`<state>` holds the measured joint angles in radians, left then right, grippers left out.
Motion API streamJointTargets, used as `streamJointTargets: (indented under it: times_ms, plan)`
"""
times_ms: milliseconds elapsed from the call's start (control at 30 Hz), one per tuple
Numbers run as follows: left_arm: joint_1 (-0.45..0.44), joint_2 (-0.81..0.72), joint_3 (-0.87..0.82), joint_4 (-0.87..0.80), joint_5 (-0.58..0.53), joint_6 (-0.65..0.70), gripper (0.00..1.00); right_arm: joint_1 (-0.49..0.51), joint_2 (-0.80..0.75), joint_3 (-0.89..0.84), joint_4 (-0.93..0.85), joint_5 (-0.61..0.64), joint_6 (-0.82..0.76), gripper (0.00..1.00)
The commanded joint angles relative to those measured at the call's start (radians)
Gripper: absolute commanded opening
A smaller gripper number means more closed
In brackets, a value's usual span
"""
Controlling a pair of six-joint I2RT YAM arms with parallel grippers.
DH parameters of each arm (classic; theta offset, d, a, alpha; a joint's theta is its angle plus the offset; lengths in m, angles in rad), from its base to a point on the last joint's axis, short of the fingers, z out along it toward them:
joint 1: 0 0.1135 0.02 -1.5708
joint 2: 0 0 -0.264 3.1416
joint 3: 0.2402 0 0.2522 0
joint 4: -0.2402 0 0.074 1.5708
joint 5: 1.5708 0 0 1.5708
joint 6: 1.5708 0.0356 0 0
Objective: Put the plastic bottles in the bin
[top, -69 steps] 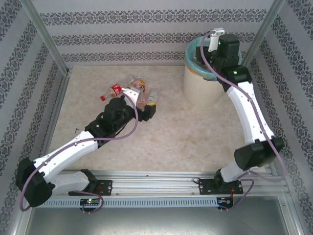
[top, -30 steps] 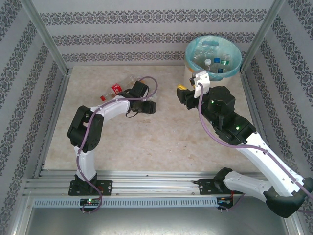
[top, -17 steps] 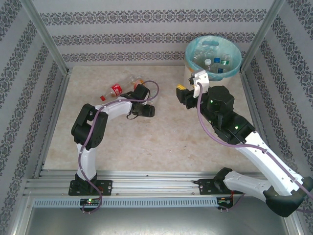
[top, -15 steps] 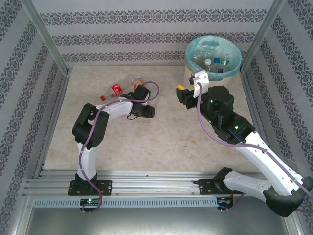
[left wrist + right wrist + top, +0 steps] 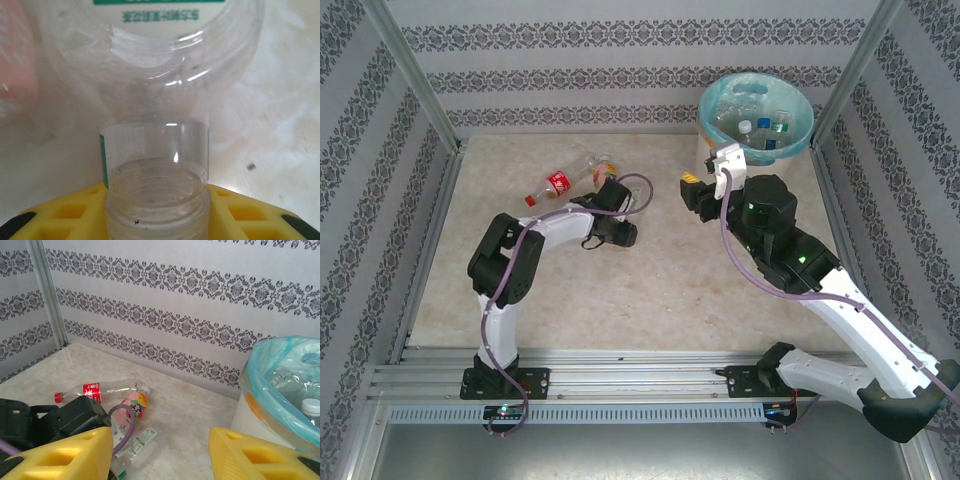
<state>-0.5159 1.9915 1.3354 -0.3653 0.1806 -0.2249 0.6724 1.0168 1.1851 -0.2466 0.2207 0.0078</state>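
Observation:
My left gripper (image 5: 157, 210) is closing around the open neck of a clear plastic bottle (image 5: 165, 85) with a green-and-white label, lying on the table. The yellow fingers (image 5: 75, 210) are on both sides of it. Beside it lie a red-labelled bottle (image 5: 557, 184) and a pink-and-orange one (image 5: 601, 168). The right wrist view has the same red-labelled bottle (image 5: 95, 389), the pink-orange one (image 5: 135, 402) and the green-labelled one (image 5: 143, 438). My right gripper (image 5: 160, 455) hangs open with nothing in it, left of the bin (image 5: 718, 165). Several bottles (image 5: 760, 125) lie inside the bin's turquoise liner (image 5: 272, 385).
Patterned walls close the table at the back and sides, with metal posts (image 5: 415, 75) at the corners. The left arm's purple cable (image 5: 638, 190) loops above the bottles. Bare marble tabletop (image 5: 660, 290) lies between the two arms.
The left gripper has come down to the table and is closing around the bottle's neck. The right arm, earlier over the bin, has pulled back beside it and now holds still.

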Motion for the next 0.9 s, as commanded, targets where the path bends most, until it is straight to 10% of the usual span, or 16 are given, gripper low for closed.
streamJointTargets:
  times_ms: [0, 867]
  plan:
    - [-0.016, -0.092, -0.053, 0.046, 0.036, 0.056, 0.42, 0.013, 0.004, 0.008, 0.029, 0.003, -0.007, 0.54]
    - [-0.058, -0.789, -0.486, 0.504, 0.205, 0.138, 0.36, 0.012, -0.061, -0.035, 0.102, -0.004, 0.043, 0.53]
